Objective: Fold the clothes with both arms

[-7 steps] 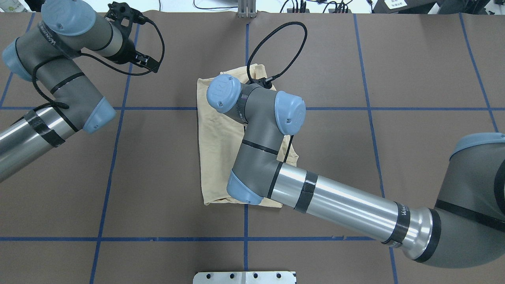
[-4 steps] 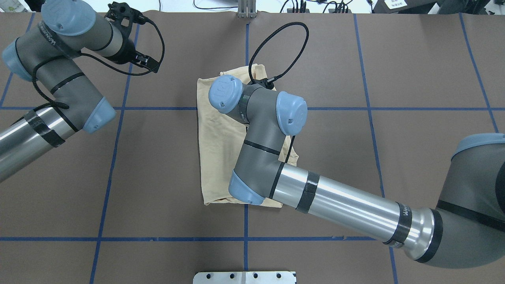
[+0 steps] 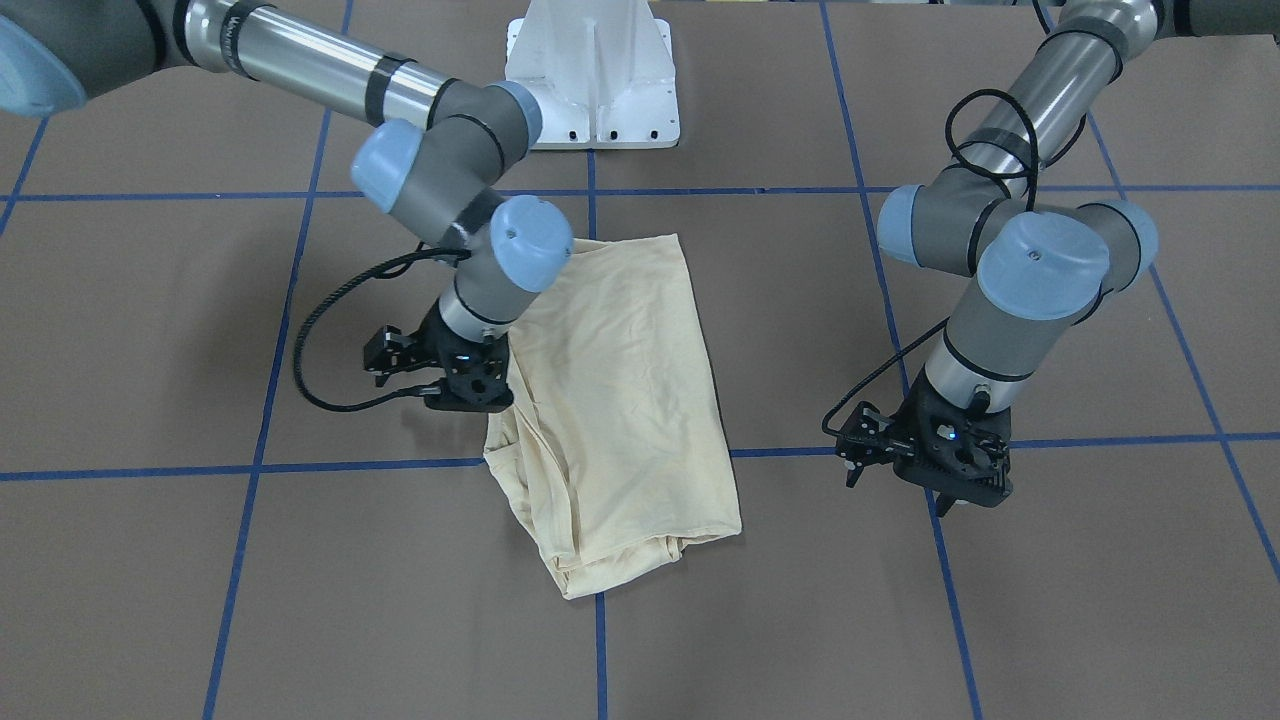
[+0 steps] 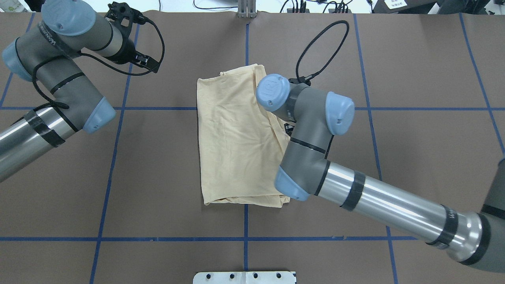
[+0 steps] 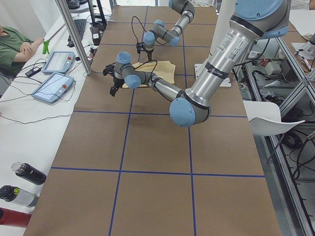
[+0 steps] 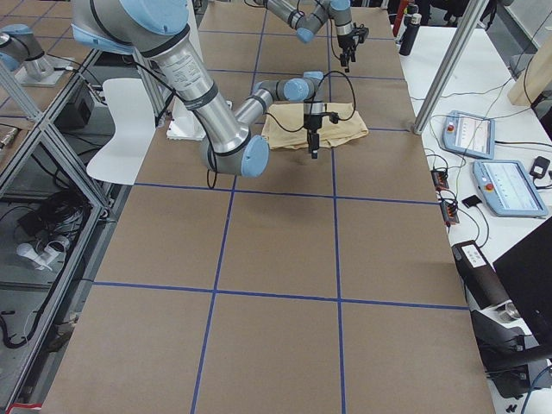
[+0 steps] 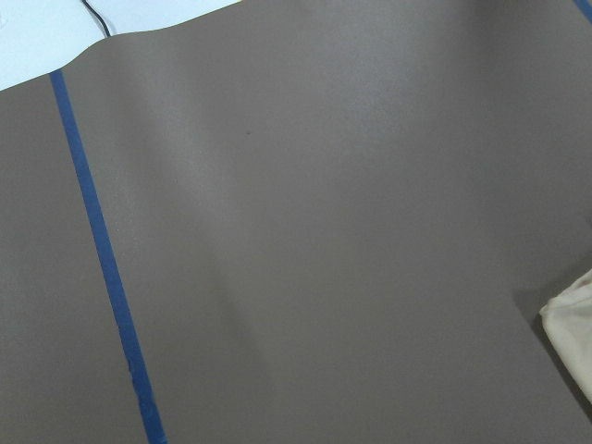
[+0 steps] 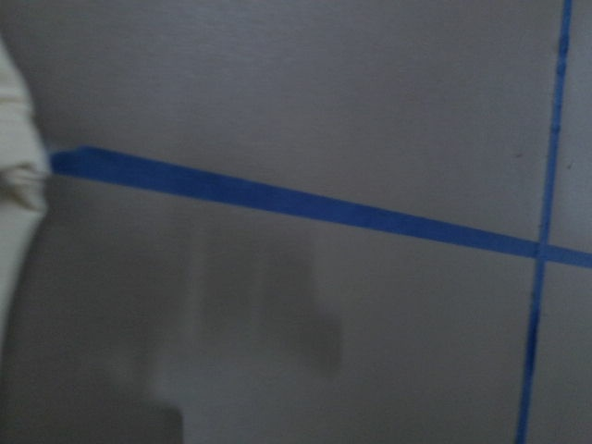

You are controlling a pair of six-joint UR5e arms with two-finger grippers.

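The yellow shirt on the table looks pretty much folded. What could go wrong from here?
1. The right gripper hangs close beside the shirt at its edge, with its black cable loop next to it. When it moves off, either might catch the thin fabric and drag the fold open.
2. The bunched end of the shirt, nearest the front camera, lies in loose layers, so a nudge may make it slump or unfold.

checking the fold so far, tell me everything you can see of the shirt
The shirt is pale cream-yellow, thin-looking fabric. It is folded into a rough rectangle and lies flat on the brown table, across a blue tape line. It is lightly creased, with bunched, layered edges at the end farthest from the robot. No print or label shows. The right gripper sits at one long edge; whether it touches the fabric cannot be told.
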